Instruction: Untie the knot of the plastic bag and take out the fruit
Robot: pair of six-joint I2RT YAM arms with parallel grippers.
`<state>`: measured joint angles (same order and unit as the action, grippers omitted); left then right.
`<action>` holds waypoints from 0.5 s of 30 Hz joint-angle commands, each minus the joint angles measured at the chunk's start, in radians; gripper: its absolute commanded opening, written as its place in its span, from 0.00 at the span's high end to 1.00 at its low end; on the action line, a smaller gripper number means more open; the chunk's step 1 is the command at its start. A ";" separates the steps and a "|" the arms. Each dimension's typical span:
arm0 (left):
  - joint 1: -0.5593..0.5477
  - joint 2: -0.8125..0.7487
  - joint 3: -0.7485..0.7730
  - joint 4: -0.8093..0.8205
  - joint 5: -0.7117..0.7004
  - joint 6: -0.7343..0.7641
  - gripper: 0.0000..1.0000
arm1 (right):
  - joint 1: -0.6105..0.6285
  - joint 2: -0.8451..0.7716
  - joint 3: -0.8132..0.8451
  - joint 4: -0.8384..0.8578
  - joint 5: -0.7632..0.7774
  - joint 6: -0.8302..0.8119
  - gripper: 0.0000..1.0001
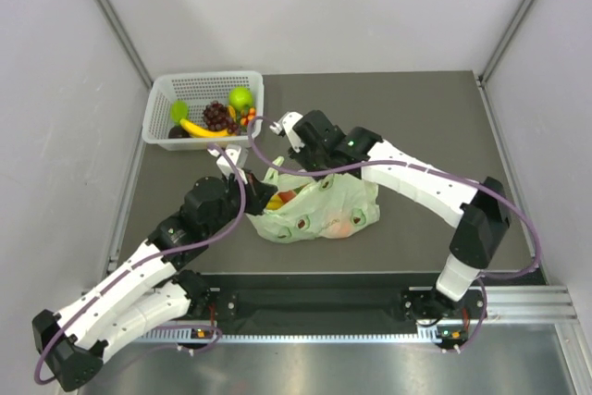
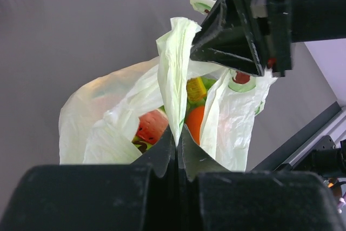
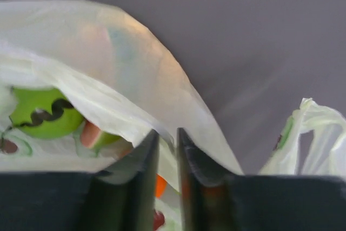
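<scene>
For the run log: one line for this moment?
left gripper: shut on plastic bag | right gripper: closing on plastic bag | mouth: parted | fruit: inside

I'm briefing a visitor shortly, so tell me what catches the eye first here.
The pale green plastic bag lies mid-table, its mouth parted, the left fingers pinched on its film and the right fingers closing on it. Inside the gap, fruit shows red and orange. A filled white basket sits at the far left corner.

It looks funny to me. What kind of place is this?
Probably a robot lab booth: plain white walls around a dark table, a left arm and right arm bolted at its edge.
</scene>
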<state>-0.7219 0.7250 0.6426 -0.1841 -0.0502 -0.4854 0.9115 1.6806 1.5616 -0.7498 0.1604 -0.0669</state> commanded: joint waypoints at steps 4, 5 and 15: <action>-0.004 -0.038 -0.029 0.081 -0.072 -0.036 1.00 | -0.022 0.028 0.097 -0.042 0.025 0.018 1.00; -0.004 -0.039 -0.032 0.084 -0.083 -0.036 1.00 | -0.029 0.022 0.104 -0.040 0.031 0.025 1.00; -0.001 0.031 -0.004 0.207 -0.244 0.008 1.00 | -0.103 -0.038 0.274 -0.010 0.166 0.022 1.00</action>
<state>-0.7219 0.7296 0.6186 -0.0929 -0.2092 -0.4995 0.8295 1.7126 1.7458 -0.7948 0.2276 -0.0494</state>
